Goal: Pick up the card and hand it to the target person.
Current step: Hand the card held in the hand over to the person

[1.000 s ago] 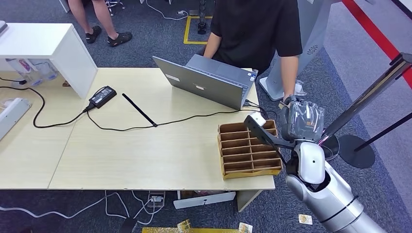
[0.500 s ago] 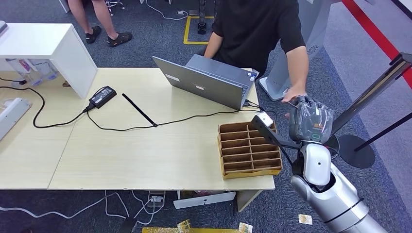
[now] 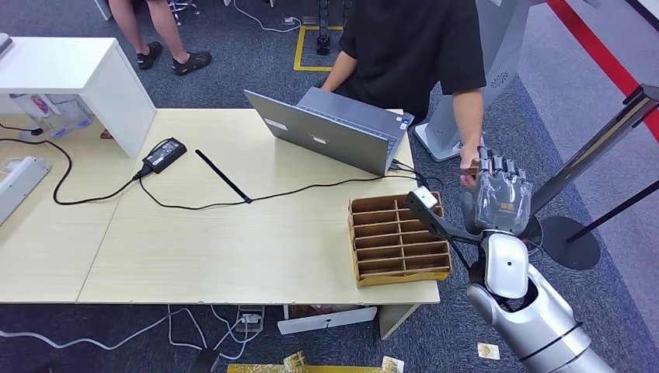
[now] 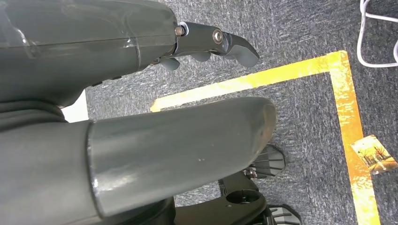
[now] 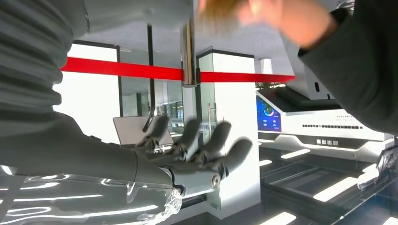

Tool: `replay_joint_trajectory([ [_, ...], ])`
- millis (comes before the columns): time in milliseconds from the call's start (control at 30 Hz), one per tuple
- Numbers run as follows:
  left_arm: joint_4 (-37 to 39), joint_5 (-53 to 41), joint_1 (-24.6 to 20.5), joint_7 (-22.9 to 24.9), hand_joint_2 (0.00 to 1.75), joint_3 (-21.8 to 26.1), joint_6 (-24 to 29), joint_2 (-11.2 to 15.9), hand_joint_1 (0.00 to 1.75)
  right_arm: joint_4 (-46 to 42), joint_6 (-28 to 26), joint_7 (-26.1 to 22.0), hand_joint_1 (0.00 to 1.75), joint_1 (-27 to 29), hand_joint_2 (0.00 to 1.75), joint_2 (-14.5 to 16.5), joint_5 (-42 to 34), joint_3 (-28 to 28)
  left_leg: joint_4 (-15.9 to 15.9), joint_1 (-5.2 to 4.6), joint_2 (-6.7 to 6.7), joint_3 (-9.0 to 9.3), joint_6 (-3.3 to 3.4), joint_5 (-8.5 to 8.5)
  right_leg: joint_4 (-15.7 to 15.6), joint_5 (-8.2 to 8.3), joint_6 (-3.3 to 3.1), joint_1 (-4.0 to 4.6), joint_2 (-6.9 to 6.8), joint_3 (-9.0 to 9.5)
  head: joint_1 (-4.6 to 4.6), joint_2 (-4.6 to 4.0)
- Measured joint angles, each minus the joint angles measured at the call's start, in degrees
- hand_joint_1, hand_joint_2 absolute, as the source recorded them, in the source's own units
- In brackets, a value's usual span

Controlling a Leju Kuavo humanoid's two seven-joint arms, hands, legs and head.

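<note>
From the head view I count two light wood tables pushed together, one open laptop (image 3: 330,128), one power brick (image 3: 163,154) with its cable, and one brown divided tray (image 3: 398,241) sitting at the tables' near right corner, almost flush with both edges. My right hand (image 3: 501,194) is raised off the tables' right side, over grey carpet, its fingers straight and apart with nothing in them. One person in a black shirt (image 3: 412,43) stands behind the laptop, and that person's hand (image 3: 468,169) is just beside my fingertips, holding something small and tan that I take to be the card (image 3: 471,165), though it is too small to be sure. A second person's legs (image 3: 155,35) are cut off at the top edge. In the left wrist view my left hand (image 4: 141,93) hangs above carpet and yellow floor tape (image 4: 300,89); its fingers are curled loosely around nothing, and one loose card (image 4: 375,153) lies on the tape. In the right wrist view my fingers (image 5: 206,140) are spread and bare, and the person's blurred hand (image 5: 277,16) holds a tan blur above them.
</note>
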Motion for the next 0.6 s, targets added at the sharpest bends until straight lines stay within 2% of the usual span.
replay_joint_trajectory([
  [200,0.00,-0.07,0.00,0.04,0.00,0.01,0.04,0.00,0.00,0.01,-0.91,0.04,0.00,0.22,1.75,0.01,-0.01,-0.21,0.00,0.00,0.00,0.00,0.00,0.00,0.00,0.00,0.00,0.00,0.00,0.00,-0.01,0.01],
  [300,0.00,-0.07,0.01,0.02,0.00,0.01,0.08,0.00,0.00,-0.32,-3.04,0.06,0.00,0.57,1.75,0.04,-0.48,-0.44,0.00,0.00,0.00,-0.01,0.00,0.00,0.00,0.00,0.00,0.00,-0.01,0.00,0.00,0.01],
  [433,0.00,0.29,0.23,-0.08,0.00,0.02,0.50,0.00,0.00,-2.35,-11.41,-0.16,0.00,1.83,1.75,0.50,-4.40,-1.52,-0.01,0.01,-0.03,-0.04,0.00,0.00,0.01,0.00,0.00,0.01,-0.03,0.01,0.01,0.01],
  [600,0.00,1.29,1.12,-0.91,0.00,0.06,1.24,0.00,0.00,-5.81,-20.20,-2.82,0.00,4.46,1.75,3.08,-12.63,-2.54,-0.02,0.02,-0.05,-0.04,0.00,0.00,0.01,-0.01,0.00,0.02,-0.04,0.01,0.01,0.01],
])
